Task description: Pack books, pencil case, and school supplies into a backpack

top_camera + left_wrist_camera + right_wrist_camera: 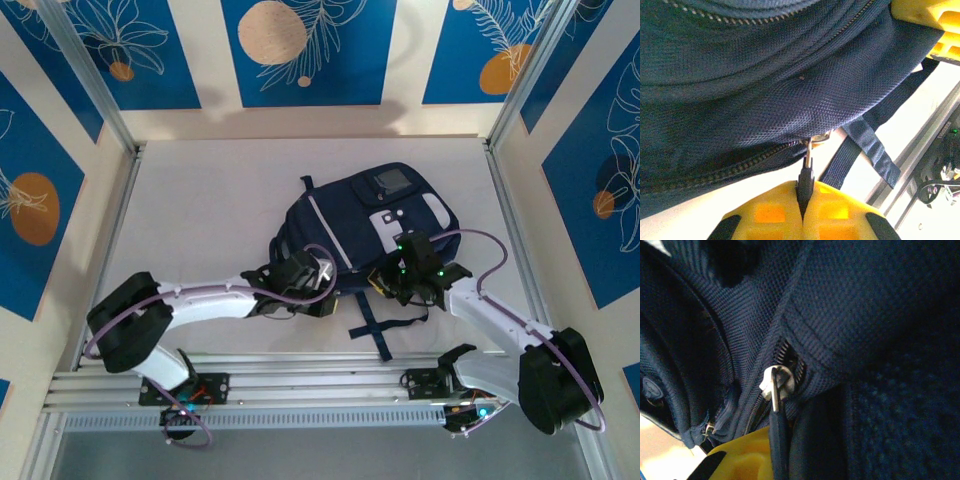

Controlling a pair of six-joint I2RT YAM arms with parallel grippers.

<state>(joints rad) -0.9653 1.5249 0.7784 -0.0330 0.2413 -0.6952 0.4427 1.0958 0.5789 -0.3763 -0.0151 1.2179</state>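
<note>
Backpack [370,225] lies flat at the middle of the counter [200,200], its straps trailing toward the lower edge of the top view.

The left end effector [805,192] is at the bag's lower left edge. Its yellow fingers are pressed together on a zip pull [807,165], whose slider sits just above them where the zip line ends.

The right end effector [777,440] is at the bag's lower right edge. It stands narrow, with a second zip pull [775,382] running down beside its yellow finger, and it looks pinched there.

With both arms on the zips and the bag looking filled out, I judge the loading finished or close to it. What seems left is drawing the sliders along to close the compartment. How much of the zip is already closed I cannot tell.
</note>
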